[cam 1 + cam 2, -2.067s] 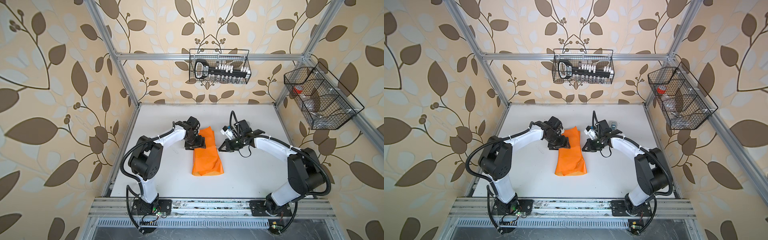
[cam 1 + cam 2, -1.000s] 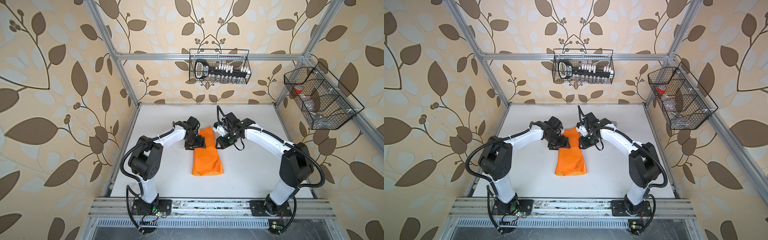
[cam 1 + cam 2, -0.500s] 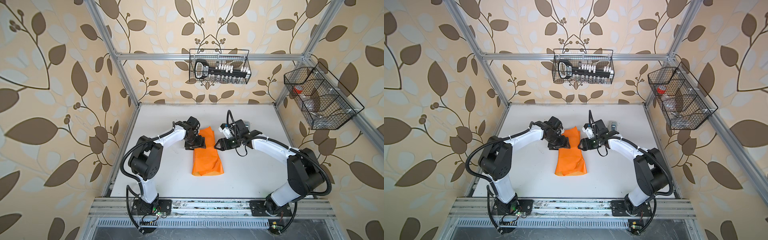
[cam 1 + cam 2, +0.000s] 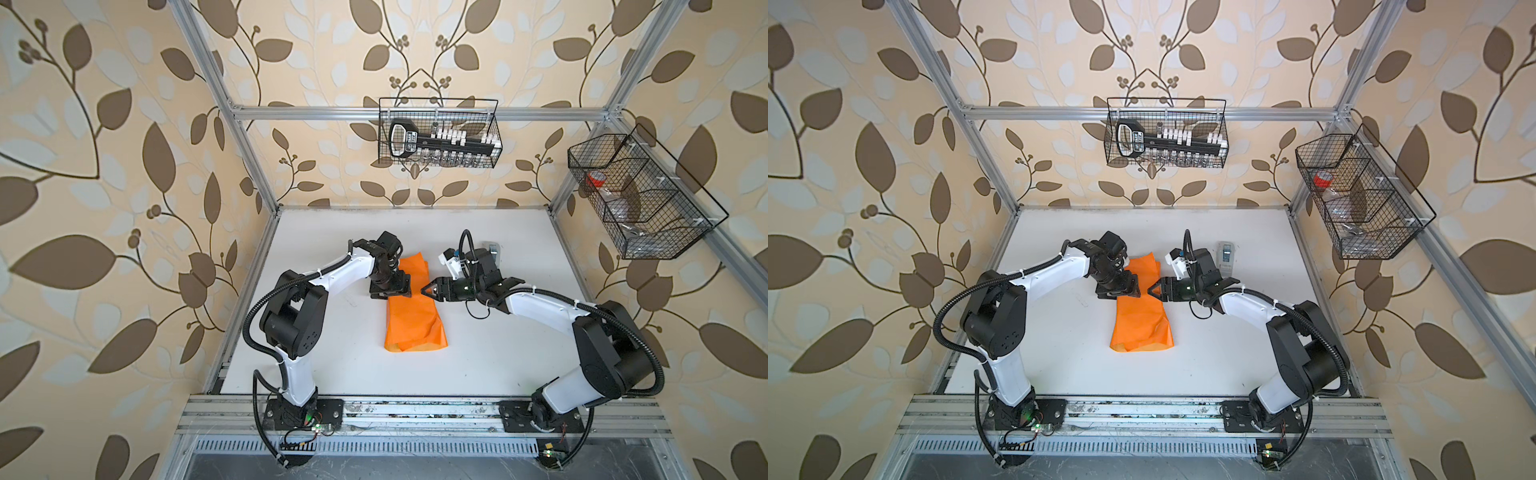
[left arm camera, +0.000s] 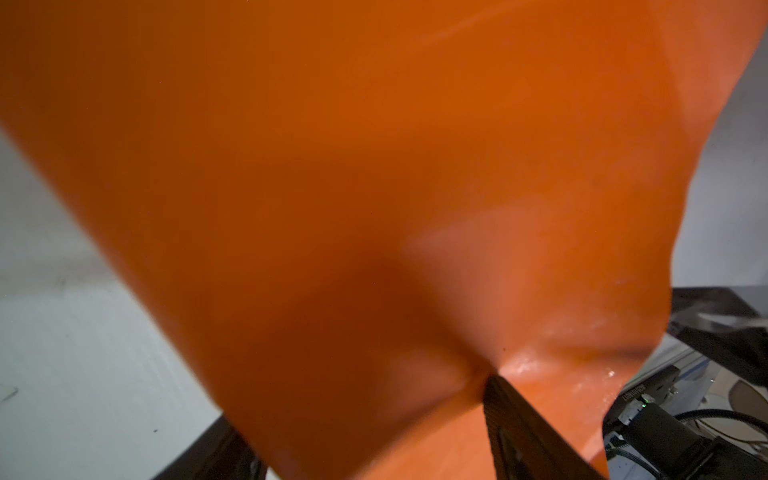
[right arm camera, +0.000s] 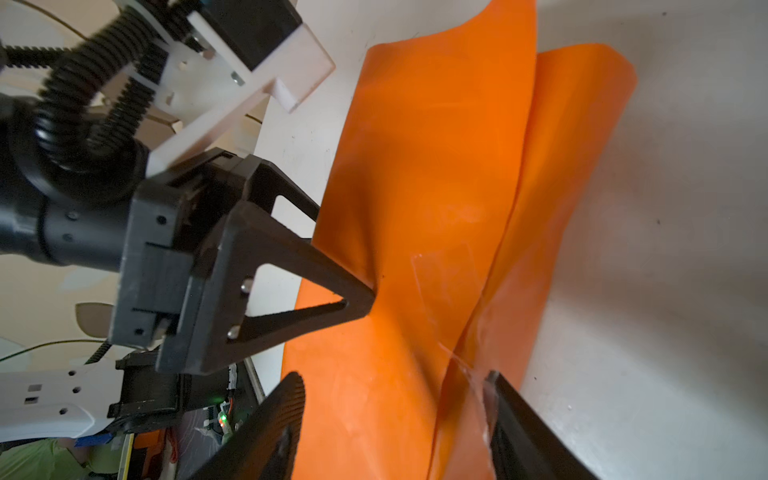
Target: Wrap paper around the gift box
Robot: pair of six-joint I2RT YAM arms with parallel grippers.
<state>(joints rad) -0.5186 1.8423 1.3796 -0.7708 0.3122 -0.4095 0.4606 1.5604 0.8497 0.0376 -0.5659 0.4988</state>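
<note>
Pressing into the folded orange paper (image 4: 413,309) from nine o'clock, left gripper (image 6: 365,301) spread wide against it, right gripper (image 4: 426,289) at three o'clock, jaws parted, clear tape (image 6: 465,365) stuck to one fingertip (image 6: 494,382).

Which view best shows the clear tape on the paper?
The right wrist view: the tape shows as a faint clear rectangle on the paper, near the overlap. The left wrist view shows only blurred orange; both top views are too distant to show tape.
</note>
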